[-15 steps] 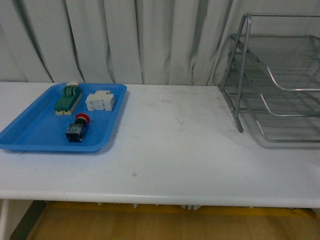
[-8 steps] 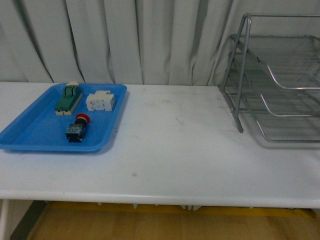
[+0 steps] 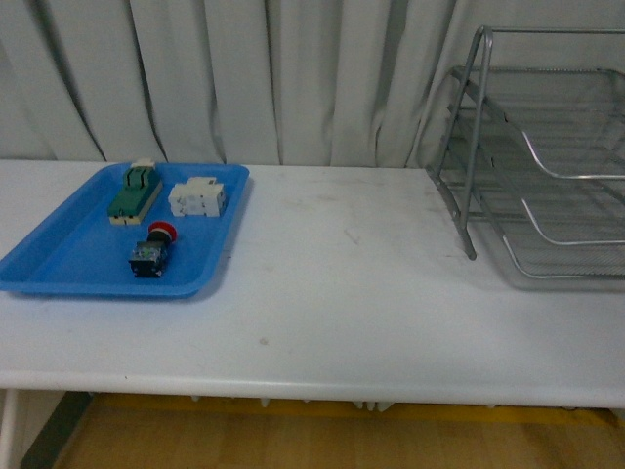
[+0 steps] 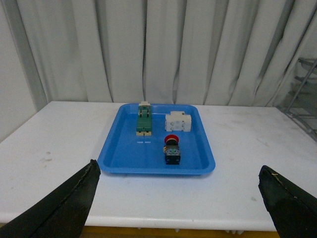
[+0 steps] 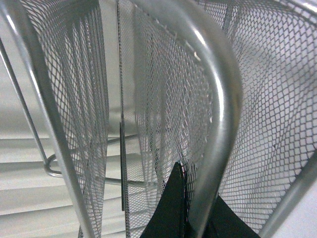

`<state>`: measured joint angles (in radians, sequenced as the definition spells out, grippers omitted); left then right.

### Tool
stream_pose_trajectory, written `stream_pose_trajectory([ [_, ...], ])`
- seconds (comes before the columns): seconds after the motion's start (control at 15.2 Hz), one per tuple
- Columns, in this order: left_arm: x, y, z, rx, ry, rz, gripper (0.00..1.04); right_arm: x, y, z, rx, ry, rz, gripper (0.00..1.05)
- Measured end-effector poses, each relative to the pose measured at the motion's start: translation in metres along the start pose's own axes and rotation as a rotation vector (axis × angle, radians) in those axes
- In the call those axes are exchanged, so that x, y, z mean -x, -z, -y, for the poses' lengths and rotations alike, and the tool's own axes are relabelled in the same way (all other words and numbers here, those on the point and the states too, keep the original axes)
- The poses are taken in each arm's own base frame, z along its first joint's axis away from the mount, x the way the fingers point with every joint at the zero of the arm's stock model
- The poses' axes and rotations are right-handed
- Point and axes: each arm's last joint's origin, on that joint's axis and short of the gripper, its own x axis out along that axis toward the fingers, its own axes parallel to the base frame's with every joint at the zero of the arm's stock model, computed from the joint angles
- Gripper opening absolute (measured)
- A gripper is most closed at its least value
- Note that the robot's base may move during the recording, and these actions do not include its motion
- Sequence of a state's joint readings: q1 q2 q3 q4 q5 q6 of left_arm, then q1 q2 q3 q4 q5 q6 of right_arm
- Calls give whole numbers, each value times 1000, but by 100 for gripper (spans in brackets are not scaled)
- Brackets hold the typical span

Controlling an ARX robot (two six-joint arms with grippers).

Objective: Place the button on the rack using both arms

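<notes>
One button [image 3: 151, 251] lies in the one blue tray [image 3: 59, 285], near the tray's front rim, with one green switch [image 3: 134, 192] and one white block [image 3: 196, 198] at the tray's back; the one three-tier rack [image 3: 476, 137] stands well right of the tray. Versus 1 s ago the rack's middle tier has slid out slightly towards the front; tray contents unmoved. Front view shows no arms. The left wrist view shows the left gripper [image 4: 178, 168] with jaws wide apart, facing the tray; the right wrist view shows the right gripper [image 5: 190, 218] clamped on a rack tube.

The rack [image 3: 476, 147] is shiny silver metal tubing with fine wire mesh. The tray [image 3: 68, 256] is glossy blue plastic. The surface [image 3: 371, 293] is matt white and faintly scuffed. The curtain [image 3: 244, 78] is soft cloth.
</notes>
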<state>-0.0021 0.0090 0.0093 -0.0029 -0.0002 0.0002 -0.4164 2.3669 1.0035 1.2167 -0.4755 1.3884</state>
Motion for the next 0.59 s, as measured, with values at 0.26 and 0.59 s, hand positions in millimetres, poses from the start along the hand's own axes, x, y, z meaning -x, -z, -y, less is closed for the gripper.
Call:
stream_pose_trajectory([
  [0.26,0,0,0,0,0,0,98,29,1,9,-23,16,7,3],
  [0.59,0,0,0,0,0,-1,98,70,2,23,-72,84,6,3],
])
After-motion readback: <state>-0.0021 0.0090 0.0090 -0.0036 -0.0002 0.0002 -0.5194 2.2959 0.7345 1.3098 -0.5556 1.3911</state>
